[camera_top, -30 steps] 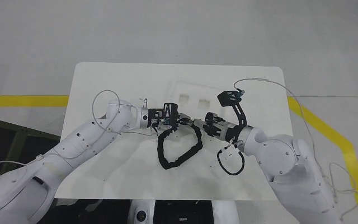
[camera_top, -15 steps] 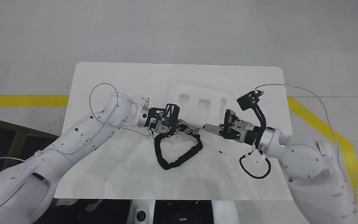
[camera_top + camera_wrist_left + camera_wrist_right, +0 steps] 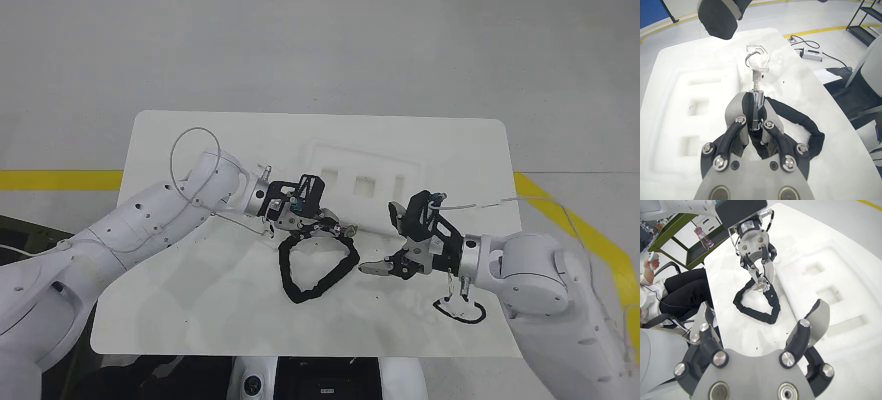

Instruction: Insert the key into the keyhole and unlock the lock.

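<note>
- The key looks seated in the keyhole at the end of the chrome lock barrel, so I judge that the turn is what remains.
- The left gripper, just left of centre in the top view, is clenched on the barrel. The black-sleeved chain loops below it on the counter.
- The right gripper, right of centre in the top view, is released with its jaws spread wide. It holds nothing and sits well apart from the key.
- To do the turn well, line the right gripper up with the barrel's axis and close it on the flat faces of the key's head, not its edges.
- A second key hangs from the ring beside the first. Pinch the inserted key alone, or the spare one may wedge between the pads and spoil the grip.
- Twist about the key's own line without pushing sideways. The blade is thin and stands partly proud of the barrel, so a skewed load could bind or bend it.
- The left gripper should hold firm, because the smooth round barrel could spin in its grip.
- Stay clear of the foam tray just above the barrel in the top view.
</note>
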{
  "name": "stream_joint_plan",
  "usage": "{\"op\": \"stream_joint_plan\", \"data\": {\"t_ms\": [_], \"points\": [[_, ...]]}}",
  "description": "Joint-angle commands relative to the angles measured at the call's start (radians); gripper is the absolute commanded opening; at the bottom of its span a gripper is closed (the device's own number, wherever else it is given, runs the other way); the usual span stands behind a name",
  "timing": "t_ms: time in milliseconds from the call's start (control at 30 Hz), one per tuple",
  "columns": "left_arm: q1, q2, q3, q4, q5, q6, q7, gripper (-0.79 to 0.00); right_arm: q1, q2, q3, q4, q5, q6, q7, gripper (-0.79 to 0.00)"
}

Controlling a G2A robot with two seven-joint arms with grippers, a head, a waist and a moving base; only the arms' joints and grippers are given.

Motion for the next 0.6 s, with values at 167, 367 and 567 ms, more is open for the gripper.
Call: {"op": "stream_joint_plan", "data": {"t_ms": [167, 367, 567], "points": [[-0.010, 0.004, -0.001, -0.032, -0.159, 0.000, -0.168, -0.785, 0.001, -0.001, -0.005, 0.006, -0.059, -0.014, -0.055, 0.000], [-0.010, 0.004, -0.001, -0.032, -0.159, 0.000, -0.168, -0.785, 0.001, -0.001, -0.005, 0.006, -0.059, -0.014, -0.055, 0.000], [-0.002, 0.004, -0.002, -0.035, -0.159, 0.008, -0.172, -0.785, 0.000, -0.001, -0.008, 0.012, -0.068, -0.031, -0.083, 0.000]]}}
